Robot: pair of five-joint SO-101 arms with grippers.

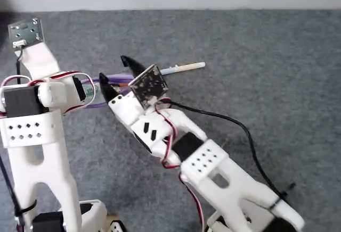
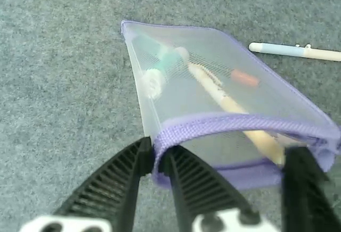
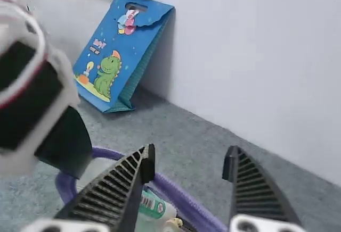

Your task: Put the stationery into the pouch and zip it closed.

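A see-through mesh pouch point(image 2: 213, 83) with purple trim lies on the grey carpet, its mouth held up. My left gripper point(image 2: 156, 149) is shut on the purple rim point(image 2: 234, 123) at one corner. Inside lie a cream pen point(image 2: 224, 99), a green tube point(image 2: 162, 56) and a small orange piece point(image 2: 245, 77). My right gripper point(image 3: 190, 155) hangs open just above the pouch's mouth, over the rim point(image 3: 176, 193) and the tube point(image 3: 152, 205). From above, the right gripper point(image 1: 113, 68) spreads over the pouch point(image 1: 118, 77). One pale pen point(image 1: 184, 68) lies outside on the carpet point(image 2: 295, 51).
A blue gift bag point(image 3: 117, 56) with a dinosaur leans on the white wall. The right arm's black cable point(image 1: 234, 125) trails across the carpet. Open carpet spreads to the right of the loose pen.
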